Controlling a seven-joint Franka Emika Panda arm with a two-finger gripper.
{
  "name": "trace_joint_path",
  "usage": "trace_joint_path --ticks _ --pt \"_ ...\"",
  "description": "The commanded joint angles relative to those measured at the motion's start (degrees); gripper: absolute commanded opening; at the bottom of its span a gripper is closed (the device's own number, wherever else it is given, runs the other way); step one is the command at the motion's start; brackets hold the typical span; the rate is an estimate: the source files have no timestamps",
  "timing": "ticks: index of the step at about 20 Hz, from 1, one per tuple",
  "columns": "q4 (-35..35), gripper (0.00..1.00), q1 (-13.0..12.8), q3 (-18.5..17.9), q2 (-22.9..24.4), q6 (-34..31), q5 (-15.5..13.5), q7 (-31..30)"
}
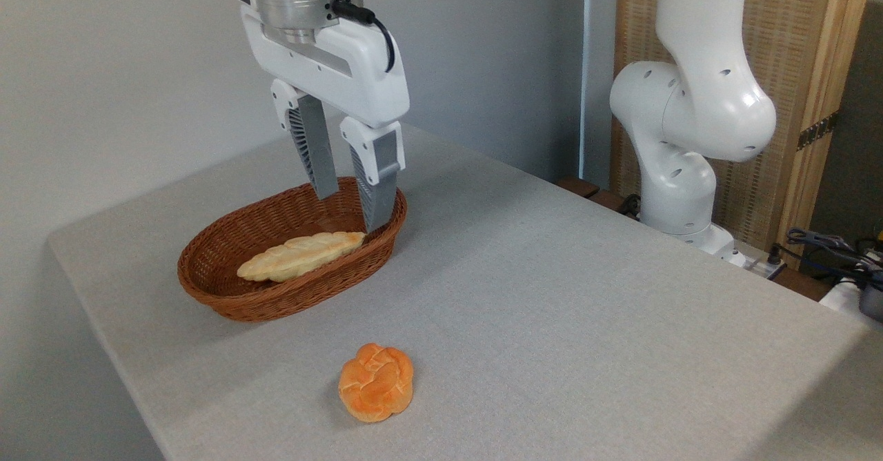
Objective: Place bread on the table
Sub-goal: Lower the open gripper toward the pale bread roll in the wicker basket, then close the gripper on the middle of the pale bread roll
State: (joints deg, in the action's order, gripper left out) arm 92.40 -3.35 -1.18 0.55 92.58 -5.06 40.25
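The bread [301, 256], a long pale golden braided loaf with pointed ends, lies lengthwise inside the brown wicker basket [227, 299] on the light grey table [552, 309]. My gripper [350, 214] hangs open over the basket's right end, fingers pointing down. Its fingertips are well above and to the right of the loaf's right tip, with nothing between them.
A small round orange knotted bun [376, 381] sits on the table in front of the basket, near the front edge. The arm's white base [683, 136] stands at the table's far right side, with cables [835, 250] beyond it.
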Motion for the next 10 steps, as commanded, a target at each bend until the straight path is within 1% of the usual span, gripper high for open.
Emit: trace_joint_path --ticks 1,3,4,5,6,8,9,10 --pt "7.86 1.0 0.01 6.78 1.99 8.9 -1.61 -0.52" --pt "11.56 1.0 0.01 11.79 2.17 14.09 -1.88 -0.96" --pt "13.58 1.0 0.01 14.42 2.08 17.86 -2.66 -1.4" --pt "16.3 1.0 0.01 16.8 1.99 22.6 -3.54 -2.19" --pt "19.37 1.0 0.01 18.82 1.73 27.95 -3.64 -3.59" --pt "24.56 1.0 0.01 21.47 1.21 37.63 -3.55 -7.36" --pt "26.15 1.0 0.01 22.09 0.68 40.89 -3.46 -8.43" --pt "27.04 1.0 0.01 22.36 0.59 41.97 -3.37 -8.52"
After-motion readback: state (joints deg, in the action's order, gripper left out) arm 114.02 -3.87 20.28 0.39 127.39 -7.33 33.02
